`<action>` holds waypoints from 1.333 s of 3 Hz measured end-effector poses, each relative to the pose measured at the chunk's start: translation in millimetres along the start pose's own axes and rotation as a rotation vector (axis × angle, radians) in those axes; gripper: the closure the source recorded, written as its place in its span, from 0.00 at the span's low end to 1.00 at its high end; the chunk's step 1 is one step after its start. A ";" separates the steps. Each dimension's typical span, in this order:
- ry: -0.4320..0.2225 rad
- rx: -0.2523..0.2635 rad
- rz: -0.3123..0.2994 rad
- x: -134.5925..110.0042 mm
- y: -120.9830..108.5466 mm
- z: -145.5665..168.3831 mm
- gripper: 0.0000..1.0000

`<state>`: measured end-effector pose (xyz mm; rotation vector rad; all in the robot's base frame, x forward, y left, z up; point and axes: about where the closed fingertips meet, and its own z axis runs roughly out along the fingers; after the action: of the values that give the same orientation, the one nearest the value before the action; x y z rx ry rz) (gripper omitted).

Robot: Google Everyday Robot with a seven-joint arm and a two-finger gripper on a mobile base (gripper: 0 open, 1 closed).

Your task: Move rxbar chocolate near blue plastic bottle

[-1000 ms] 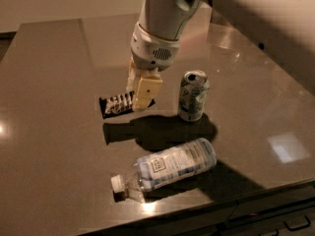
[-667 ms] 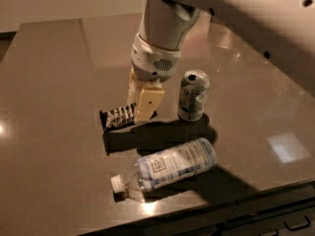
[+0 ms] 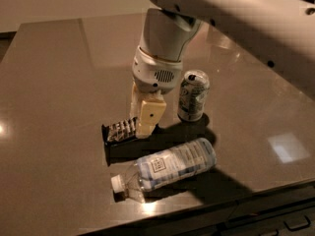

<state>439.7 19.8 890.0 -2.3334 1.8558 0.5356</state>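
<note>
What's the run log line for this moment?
gripper: letting go of rxbar chocolate | blue plastic bottle: on its side, near bar, not touching | drink can: upright beside gripper

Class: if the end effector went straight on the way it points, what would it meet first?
The end effector points down, letting go of the rxbar chocolate; straight below lies the table top, probably met first, though the gap is unclear.

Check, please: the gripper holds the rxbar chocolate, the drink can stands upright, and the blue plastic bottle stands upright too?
No: the camera view shows the blue plastic bottle lying on its side. The gripper is letting go of the rxbar chocolate; the drink can stands upright.
</note>
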 end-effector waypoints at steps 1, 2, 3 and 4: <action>-0.001 -0.016 0.033 0.5 11.2 3.7 0.60; -0.002 -0.019 0.052 1.4 18.3 4.0 0.38; -0.008 -0.006 0.051 -0.8 16.1 4.1 0.15; -0.013 0.005 0.050 -2.8 13.9 4.3 0.00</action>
<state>424.9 20.3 888.8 -2.2804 1.9121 0.5491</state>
